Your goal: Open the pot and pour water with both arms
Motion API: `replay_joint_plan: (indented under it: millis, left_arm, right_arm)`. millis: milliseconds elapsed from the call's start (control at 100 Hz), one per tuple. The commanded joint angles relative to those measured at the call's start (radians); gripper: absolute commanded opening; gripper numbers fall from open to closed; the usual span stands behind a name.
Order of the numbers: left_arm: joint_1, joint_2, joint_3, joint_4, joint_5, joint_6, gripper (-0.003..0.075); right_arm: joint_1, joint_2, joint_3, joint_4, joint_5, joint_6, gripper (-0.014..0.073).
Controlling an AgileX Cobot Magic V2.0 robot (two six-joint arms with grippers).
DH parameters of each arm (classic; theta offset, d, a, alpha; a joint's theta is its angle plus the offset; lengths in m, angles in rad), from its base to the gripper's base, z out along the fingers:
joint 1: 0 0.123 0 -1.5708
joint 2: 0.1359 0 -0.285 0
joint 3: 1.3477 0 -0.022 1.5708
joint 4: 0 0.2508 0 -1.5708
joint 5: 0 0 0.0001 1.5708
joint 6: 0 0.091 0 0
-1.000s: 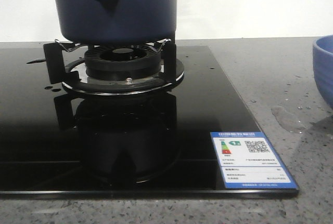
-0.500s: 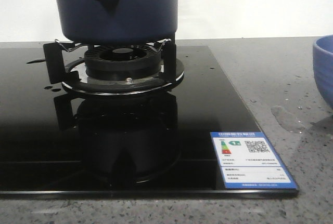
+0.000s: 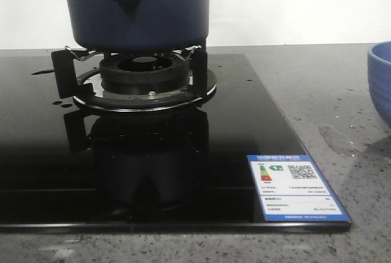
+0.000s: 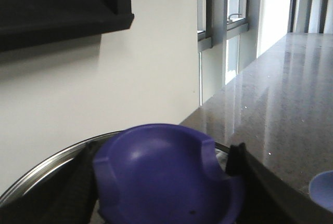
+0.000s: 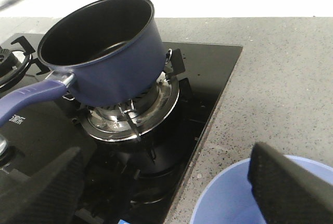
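The left gripper [image 4: 161, 182], low in the left wrist frame, pinches a purple-blue knobbed lid [image 4: 166, 174] between its dark fingers [image 4: 237, 159]; a steel rim curves across the lower left behind it, with a pale wall above and a grey counter [image 4: 281, 94] running up the right side. The right gripper [image 5: 166, 182] stands spread wide, one pad [image 5: 39, 190] at the lower left of its frame and the other at the lower right, holding nothing.

Past those pads, the pot [image 5: 101, 50] sits uncovered on the burner [image 5: 132, 112] in the upper left of the right wrist frame, its handle [image 5: 28, 102] reaching toward the left edge. In the front view the pot [image 3: 137, 7] fills the top centre above the burner [image 3: 140, 77] on the black hob [image 3: 232, 129]. The bowl [image 5: 244, 195] lies at the bottom right of the right wrist frame, just beyond the hob edge on the counter.

The pour is probably next. The risk lies in the handle: a shallow or off-centre grasp could let the pot twist and slop water onto the hob. Tipping too fast or short of the bowl would wet the counter, where drops already show. The lid could also slip from the left grip if that arm jolts.
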Motion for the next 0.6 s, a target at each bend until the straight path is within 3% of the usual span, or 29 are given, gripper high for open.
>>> replay_joint_plan:
  millis: [0,260,400,500,590]
  left_arm:
    - [0.035,-0.094,-0.022,-0.055,0.017,-0.065,0.0349]
    - [0.099,-0.297,0.172,-0.034,-0.147,-0.105,0.0350]
    - [0.101,-0.407,0.315,-0.065,-0.250,-0.105,0.0350]
    - [0.098,-0.474,0.397,-0.087,-0.305,-0.105,0.0350]
    - [0.094,-0.517,0.450,-0.096,-0.324,-0.105,0.0350]
  right_arm:
    - [0.000,0.005,-0.033,0.024,-0.062,-0.013,0.0584]
    - [-0.006,0.065,-0.033,-0.008,-0.059,0.020,0.0584]
    - [-0.061,0.131,-0.063,-0.029,-0.002,0.059,0.0584]
    - [-0.108,0.181,-0.138,-0.164,0.071,0.185,0.0584]
    - [-0.108,0.223,-0.210,-0.394,0.150,0.363,0.0584]
